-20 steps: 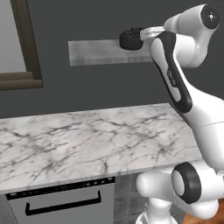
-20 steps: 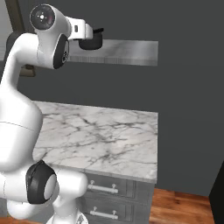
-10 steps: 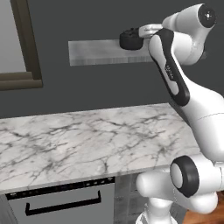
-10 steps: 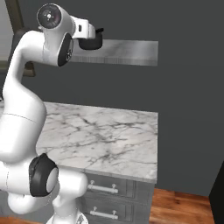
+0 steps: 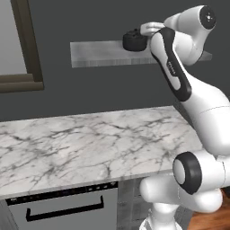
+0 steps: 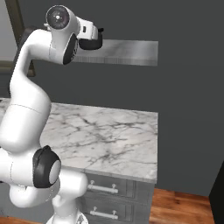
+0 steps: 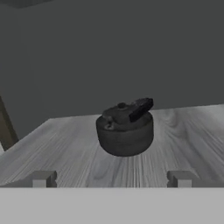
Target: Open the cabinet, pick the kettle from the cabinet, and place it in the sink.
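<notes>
Nearest the base lies the marble counter (image 5: 90, 143), bare of the task's things, with dark drawer fronts below its edge. Above and beyond it, a grey shelf (image 5: 99, 53) runs along the dark wall, and the arm reaches up to it.

The gripper (image 7: 111, 177) hovers about level with the kettle's top, its jaws spread wide and empty, one fingertip (image 7: 43, 178) on each side of the hand view. The kettle (image 7: 125, 130) sits upright on the shelf just beyond them, roughly centred between the two tips but not yet between them, its handle angled to the upper right.

What could go wrong, as I judge it: the kettle is squat and round, so jaws closing on the curved body may squeeze it forward out of the grip, or nudge it toward the back wall if the advance runs long. A low approach could also scrape the fingertips on the shelf.

The hand view gives the gap between tips and kettle and the handle's direction. The left base view shows the kettle (image 5: 134, 40) at the shelf with the hand beside it, and how high it sits above the counter. In the right base view the hand covers part of the kettle's top.
</notes>
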